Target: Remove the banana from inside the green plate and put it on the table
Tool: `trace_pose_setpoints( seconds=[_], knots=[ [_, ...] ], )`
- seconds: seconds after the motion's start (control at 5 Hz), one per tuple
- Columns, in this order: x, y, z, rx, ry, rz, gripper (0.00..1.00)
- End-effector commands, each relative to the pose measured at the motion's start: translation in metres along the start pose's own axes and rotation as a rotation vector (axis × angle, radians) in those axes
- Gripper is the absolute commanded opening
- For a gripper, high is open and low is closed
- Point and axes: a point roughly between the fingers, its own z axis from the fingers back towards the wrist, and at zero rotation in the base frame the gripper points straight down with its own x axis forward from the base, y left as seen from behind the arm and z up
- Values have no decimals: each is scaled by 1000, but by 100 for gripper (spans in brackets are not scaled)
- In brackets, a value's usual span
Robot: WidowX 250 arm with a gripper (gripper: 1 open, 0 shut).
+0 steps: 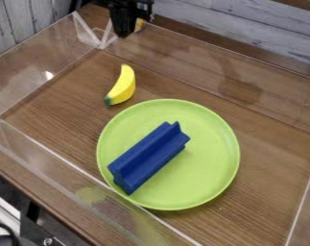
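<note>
Camera view: banana (120,85) lay on the table (247,91), just outside the far-left rim of the green plate (208,144), not touching it. Well apart from the gripper (127,26), which hung at the far edge, fingers together, clamped on nothing. Blue block (150,157) sat inside the plate. No readable writing anywhere.

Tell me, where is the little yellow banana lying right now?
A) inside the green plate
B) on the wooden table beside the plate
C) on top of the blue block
B: the banana lies on the bare table, just outside the green plate's rim.
</note>
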Motion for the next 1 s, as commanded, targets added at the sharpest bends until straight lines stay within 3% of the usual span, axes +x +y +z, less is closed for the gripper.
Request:
trace_pose_setpoints(
  seconds=[0.0,0.8],
  knots=[
    [12,13,16,38,-72,13,0],
    [10,25,2,80,-95,25,0]
  ],
)
